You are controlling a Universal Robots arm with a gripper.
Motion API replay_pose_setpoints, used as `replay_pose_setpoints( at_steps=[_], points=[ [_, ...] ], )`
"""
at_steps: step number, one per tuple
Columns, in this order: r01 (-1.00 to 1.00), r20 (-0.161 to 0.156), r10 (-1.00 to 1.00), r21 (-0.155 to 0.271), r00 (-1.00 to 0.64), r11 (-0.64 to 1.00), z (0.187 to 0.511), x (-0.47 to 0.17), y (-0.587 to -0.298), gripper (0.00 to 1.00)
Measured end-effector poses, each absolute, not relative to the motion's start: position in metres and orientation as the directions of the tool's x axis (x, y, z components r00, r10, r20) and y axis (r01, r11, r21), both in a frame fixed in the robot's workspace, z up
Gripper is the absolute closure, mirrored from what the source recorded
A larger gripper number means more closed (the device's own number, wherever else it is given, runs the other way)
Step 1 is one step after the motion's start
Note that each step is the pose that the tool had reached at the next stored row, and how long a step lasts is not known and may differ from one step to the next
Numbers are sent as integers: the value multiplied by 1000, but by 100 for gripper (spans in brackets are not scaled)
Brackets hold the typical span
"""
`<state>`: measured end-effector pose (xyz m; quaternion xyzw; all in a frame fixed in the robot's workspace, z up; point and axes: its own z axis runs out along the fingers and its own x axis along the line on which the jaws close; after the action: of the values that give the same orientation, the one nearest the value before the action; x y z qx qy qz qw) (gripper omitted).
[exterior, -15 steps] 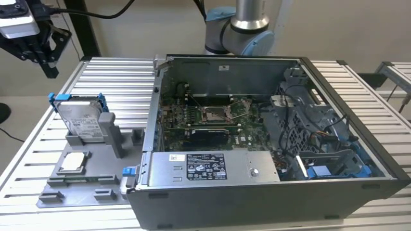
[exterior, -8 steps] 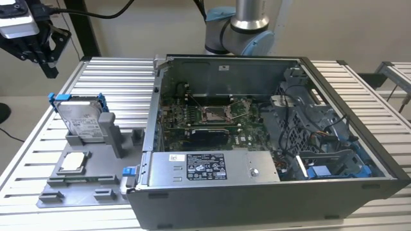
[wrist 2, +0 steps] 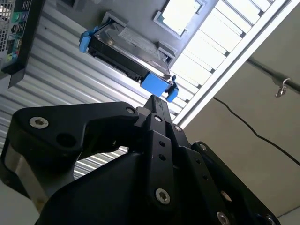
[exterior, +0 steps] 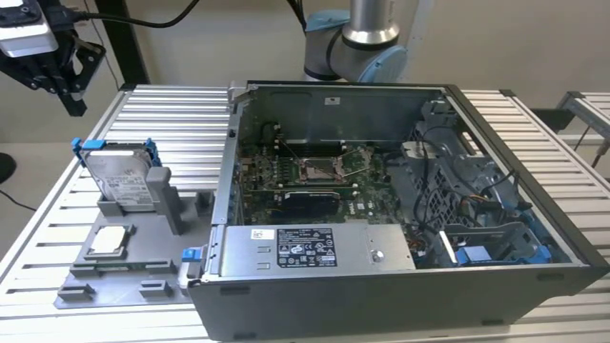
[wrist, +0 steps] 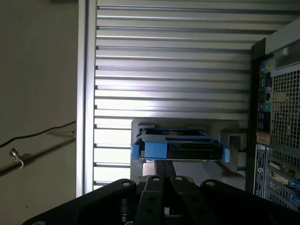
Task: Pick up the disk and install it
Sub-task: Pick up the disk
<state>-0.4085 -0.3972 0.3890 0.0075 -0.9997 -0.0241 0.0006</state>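
the open grey metal computer case (exterior: 381, 307) is filling the frame's centre and right, holding a green motherboard (exterior: 257, 179). at left, a grey plastic stand (exterior: 181, 207) is holding the silver-grey, white-labelled disk (exterior: 119, 175) upright in its blue carrier. the black gripper (exterior: 74, 107) is hovering above it at upper left, its fingers closed on nothing.

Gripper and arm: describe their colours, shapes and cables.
The gripper is matte black, with angular linked fingers studded with silver screw heads in both wrist views. Its body is pale grey, and a black cable runs from it in the exterior view. The arm is a silver tube with a rounded joint capped in light blue.
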Motion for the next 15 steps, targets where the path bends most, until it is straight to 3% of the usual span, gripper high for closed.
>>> replay_pose_setpoints(
  at_steps=[15],
  points=[
    [-226,1,-226,46,-974,973,389,-408,-397,100]
  ],
)
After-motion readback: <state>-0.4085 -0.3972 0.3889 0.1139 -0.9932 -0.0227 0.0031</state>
